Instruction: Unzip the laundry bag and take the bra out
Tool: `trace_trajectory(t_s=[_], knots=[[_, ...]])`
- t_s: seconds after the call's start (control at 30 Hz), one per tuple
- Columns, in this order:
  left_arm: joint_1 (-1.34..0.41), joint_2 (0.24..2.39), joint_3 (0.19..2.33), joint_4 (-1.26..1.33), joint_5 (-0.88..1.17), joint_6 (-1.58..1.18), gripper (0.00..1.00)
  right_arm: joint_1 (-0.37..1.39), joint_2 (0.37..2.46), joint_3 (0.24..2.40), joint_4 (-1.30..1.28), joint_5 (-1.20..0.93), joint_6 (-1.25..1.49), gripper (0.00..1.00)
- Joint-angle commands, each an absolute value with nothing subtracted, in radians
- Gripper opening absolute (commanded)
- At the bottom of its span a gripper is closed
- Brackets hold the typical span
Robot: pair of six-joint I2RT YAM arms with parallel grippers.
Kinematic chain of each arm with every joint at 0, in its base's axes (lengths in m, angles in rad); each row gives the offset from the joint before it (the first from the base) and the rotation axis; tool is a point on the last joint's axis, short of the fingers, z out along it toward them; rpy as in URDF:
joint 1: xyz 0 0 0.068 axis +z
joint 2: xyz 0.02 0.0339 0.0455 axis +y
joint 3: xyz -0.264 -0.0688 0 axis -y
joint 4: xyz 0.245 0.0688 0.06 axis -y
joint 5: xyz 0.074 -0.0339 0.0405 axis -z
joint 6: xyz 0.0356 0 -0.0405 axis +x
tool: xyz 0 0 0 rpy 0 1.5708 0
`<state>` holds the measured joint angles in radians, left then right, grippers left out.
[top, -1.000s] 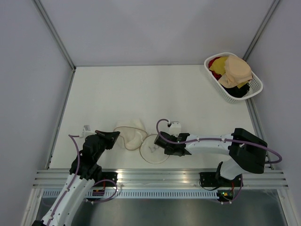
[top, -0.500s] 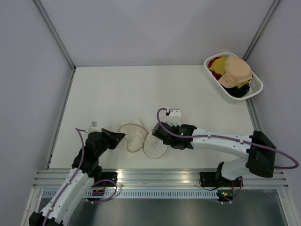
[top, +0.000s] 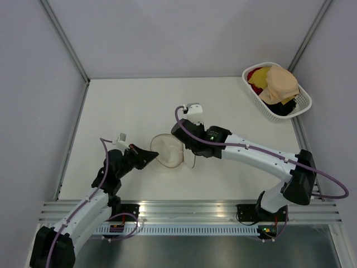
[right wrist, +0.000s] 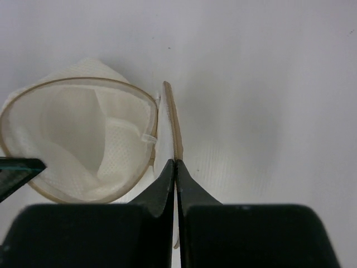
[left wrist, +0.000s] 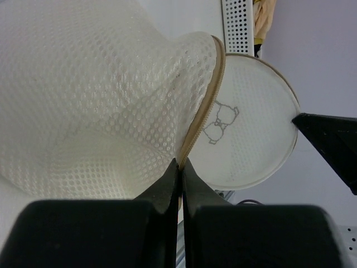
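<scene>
The laundry bag [top: 167, 149], a white mesh pouch, hangs between my two grippers with its zip undone. My left gripper [left wrist: 179, 164] is shut on the tan zip rim of the mesh body [left wrist: 100, 95]. The round disc panel [left wrist: 245, 123] with the bra outline swings open beside it. My right gripper [right wrist: 175, 163] is shut on that panel's rim [right wrist: 170, 117], seen edge-on. The bag's open mouth [right wrist: 78, 139] shows only mesh inside. The peach-beige bra [top: 280, 82] lies on top of the clothes in the basket at the far right.
A white lattice basket [top: 304, 103] with yellow, red and black clothes stands in the far right corner by the wall. Metal rails [top: 184, 209] run along the near edge of the white table [top: 128, 106]. Grey walls close in on three sides.
The right gripper has shut on the disc panel's rim. Both arms have carried the bag away from the near edge toward the middle, and the panel now stands on edge.
</scene>
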<state>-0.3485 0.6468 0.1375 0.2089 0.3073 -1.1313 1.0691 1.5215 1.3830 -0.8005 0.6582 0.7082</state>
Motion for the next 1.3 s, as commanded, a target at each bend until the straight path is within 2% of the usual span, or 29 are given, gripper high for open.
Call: trace_trajectory(t_s=[0.0, 0.2, 0.27, 0.3, 0.33, 0.4, 0.57, 0.7, 0.8, 0.93, 1.03, 1.1, 1.13, 1.17, 1.2, 1.27], knots=[[-0.348, 0.78, 0.156, 0.454, 0.399, -1.083, 0.02, 1.069, 1.632, 1.527, -0.704, 0.586, 0.574, 0.0], [-0.348, 0.871, 0.19, 0.512, 0.416, -1.08, 0.02, 1.066, 1.824, 1.702, -0.643, 0.467, 0.508, 0.0], [-0.348, 0.865, 0.204, 0.483, 0.41, -1.071, 0.08, 1.065, 1.862, 1.735, -0.637, 0.43, 0.5, 0.01], [-0.348, 0.859, 0.209, 0.465, 0.4, -1.063, 0.18, 1.066, 1.899, 1.768, -0.64, 0.422, 0.497, 0.0], [-0.348, 0.85, 0.212, 0.45, 0.394, -1.058, 0.54, 1.066, 1.913, 1.781, -0.643, 0.414, 0.497, 0.0], [-0.348, 0.802, 0.221, 0.372, 0.355, -1.048, 0.99, 1.065, 1.943, 1.798, -0.64, 0.393, 0.494, 0.01], [-0.348, 0.599, 0.245, 0.148, 0.194, -1.023, 1.0, 1.063, 1.971, 1.799, -0.634, 0.371, 0.491, 0.0], [-0.348, 0.499, 0.275, -0.129, 0.049, -1.031, 1.0, 1.062, 1.967, 1.78, -0.617, 0.345, 0.495, 0.01], [-0.347, 0.488, 0.308, -0.288, -0.055, -1.063, 1.0, 1.062, 1.95, 1.744, -0.586, 0.325, 0.497, 0.0], [-0.348, 0.477, 0.311, -0.344, -0.097, -1.098, 1.0, 1.052, 1.907, 1.652, -0.48, 0.191, 0.477, 0.01], [-0.348, 0.448, 0.305, -0.348, -0.109, -1.121, 0.99, 1.032, 1.865, 1.56, -0.355, -0.019, 0.465, 0.14], [-0.348, 0.428, 0.305, -0.348, -0.117, -1.123, 1.0, 1.029, 1.856, 1.542, -0.339, -0.087, 0.457, 0.41], [-0.348, 0.428, 0.305, -0.348, -0.117, -1.123, 1.0, 1.029, 1.856, 1.536, -0.337, -0.1, 0.453, 0.41], [-0.348, 0.417, 0.305, -0.344, -0.111, -1.121, 0.99, 1.031, 1.826, 1.495, -0.307, -0.151, 0.451, 0.57], [-0.348, 0.417, 0.304, -0.344, -0.11, -1.121, 1.0, 1.031, 1.825, 1.494, -0.293, -0.152, 0.454, 0.57], [-0.348, 0.417, 0.301, -0.325, -0.092, -1.115, 0.99, 1.025, 1.783, 1.461, -0.256, -0.179, 0.463, 0.65]])
